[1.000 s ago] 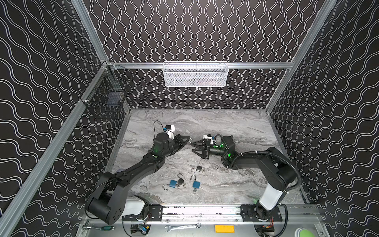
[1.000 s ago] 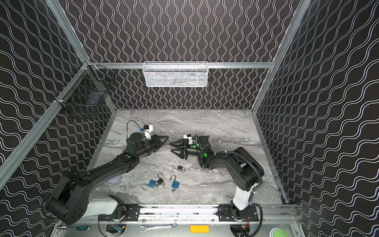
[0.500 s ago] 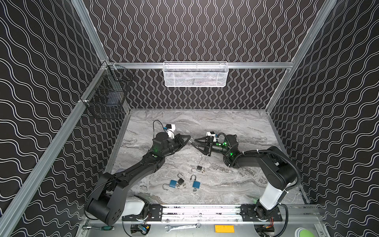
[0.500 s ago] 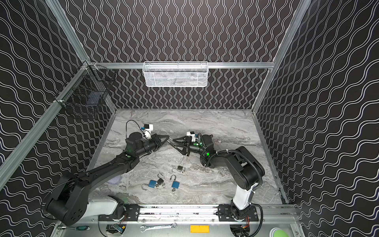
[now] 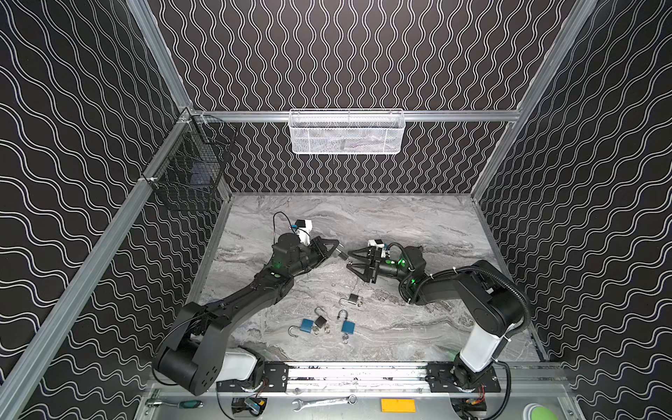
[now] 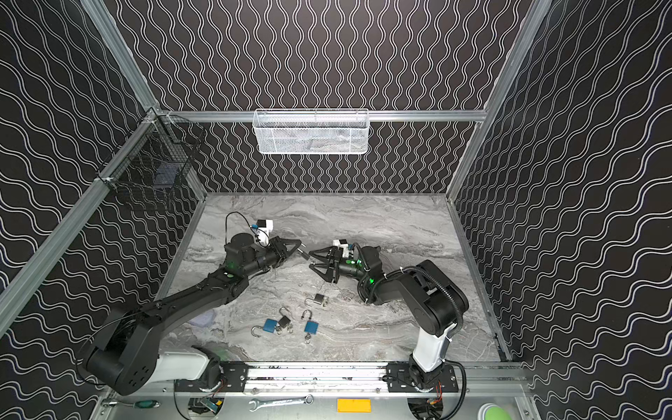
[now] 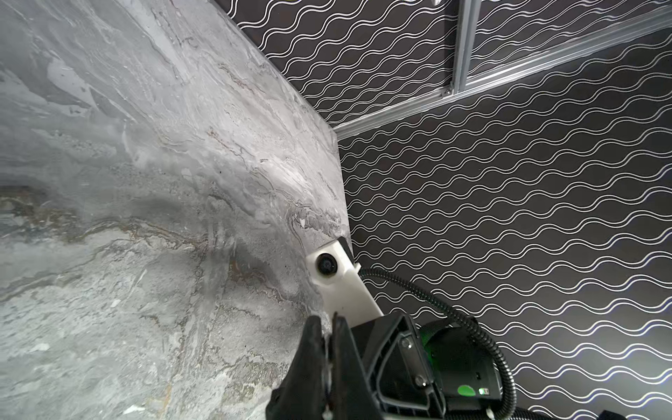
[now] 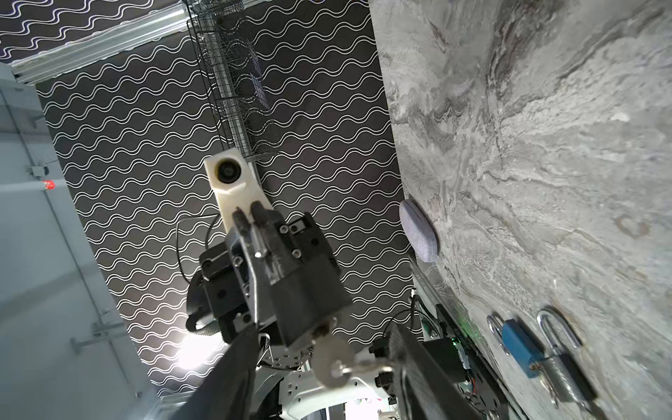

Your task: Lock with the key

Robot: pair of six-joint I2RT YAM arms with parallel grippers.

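Padlock (image 8: 305, 291): dark boxy body (scuffed), silver key (image 8: 332, 358) in keyhole.

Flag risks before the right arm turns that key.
1. Right gripper fingers stand open either side of the key; closing off-centre may pinch the key ring, and the turn could slip.
2. Left gripper is shut on the black padlock in mid-air; twisting may rotate or drop it.

Grey marble table (image 5: 418, 327), two blue padlocks (image 5: 307, 324), two dark padlocks (image 5: 320, 322)
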